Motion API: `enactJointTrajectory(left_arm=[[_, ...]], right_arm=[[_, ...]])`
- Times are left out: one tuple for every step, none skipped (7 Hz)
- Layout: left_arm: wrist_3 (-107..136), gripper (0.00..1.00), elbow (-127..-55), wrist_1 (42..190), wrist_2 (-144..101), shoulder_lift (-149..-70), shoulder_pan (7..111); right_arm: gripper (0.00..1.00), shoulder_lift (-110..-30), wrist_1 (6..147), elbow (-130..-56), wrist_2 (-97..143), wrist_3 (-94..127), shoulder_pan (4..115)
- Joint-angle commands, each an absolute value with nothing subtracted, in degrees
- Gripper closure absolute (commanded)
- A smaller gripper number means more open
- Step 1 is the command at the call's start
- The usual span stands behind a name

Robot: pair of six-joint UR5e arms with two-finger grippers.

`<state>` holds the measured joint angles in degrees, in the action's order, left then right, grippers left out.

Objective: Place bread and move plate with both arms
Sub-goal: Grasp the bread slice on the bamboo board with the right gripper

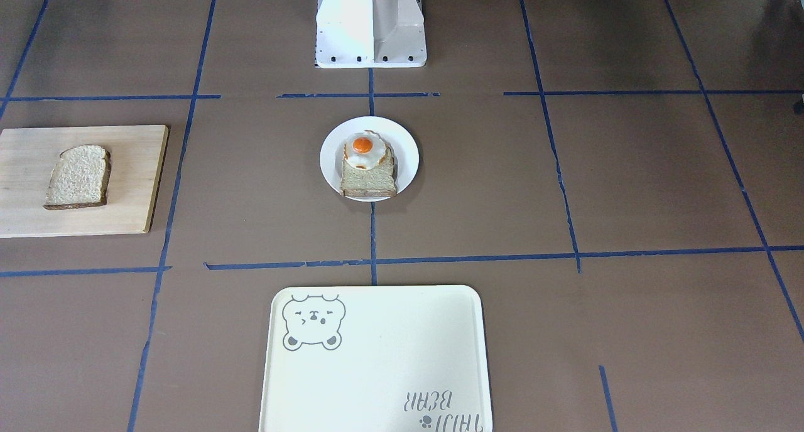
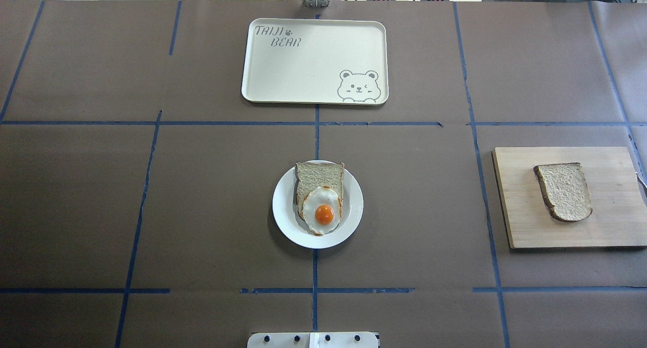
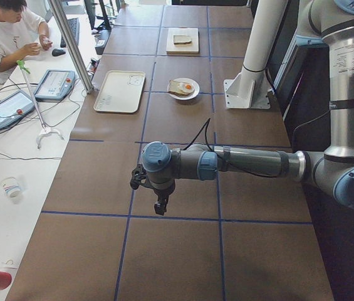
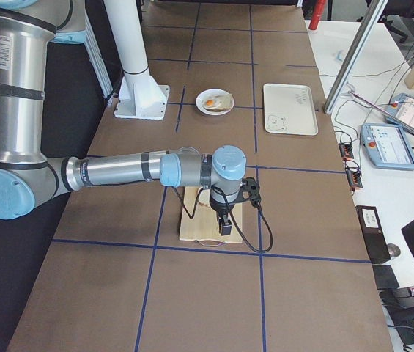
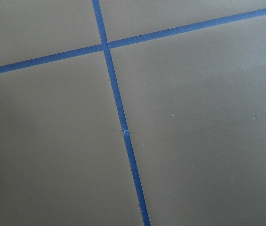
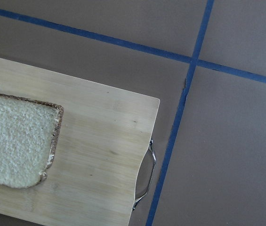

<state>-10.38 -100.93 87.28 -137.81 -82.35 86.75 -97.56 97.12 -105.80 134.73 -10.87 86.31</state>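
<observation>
The bread (image 2: 563,191), a dark-crusted speckled slice, lies on a wooden cutting board (image 2: 611,221) at the table's right; it also shows in the right wrist view (image 6: 20,139). The white plate (image 2: 283,206) sits at the table's centre and holds a paler slice with a fried egg (image 2: 323,214) on it. My right gripper (image 4: 224,226) hangs over the board's outer end. My left gripper (image 3: 160,205) hangs over bare table far to the left. I cannot tell whether either gripper is open or shut. No fingers show in the wrist views.
A cream tray (image 2: 313,59) with a bear drawing lies beyond the plate at the table's far side. The white pedestal (image 1: 370,24) stands behind the plate. The board has a metal handle (image 6: 147,174). An operator (image 3: 4,37) sits at a side desk.
</observation>
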Motion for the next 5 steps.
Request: enactJointTrajectory(left_arm=[[-10.46,0.00,-100.72,87.36,-137.90,-82.44,86.66],[-10.46,0.00,-100.64,87.36,-137.90,-82.44,86.66],[-10.37,0.00,-100.63,87.36,-137.90,-82.44,86.66],[-10.37,0.00,-100.63,87.36,-137.90,-82.44,86.75],[-10.37,0.00,-100.46,87.36,-137.90,-82.44,86.66]], right_arm=[[0.00,-97.47,97.12,-105.82,134.82,-10.81,86.31],[0.00,-97.38,97.12,-105.73,134.91,-10.64,86.22],[0.00,-96.95,97.03,-105.91,138.13,-7.59,86.22],[0.00,-97.12,92.77,-105.56,140.51,-4.34,86.13],[0.00,-98.51,84.20,-105.38,140.71,5.35,83.78]])
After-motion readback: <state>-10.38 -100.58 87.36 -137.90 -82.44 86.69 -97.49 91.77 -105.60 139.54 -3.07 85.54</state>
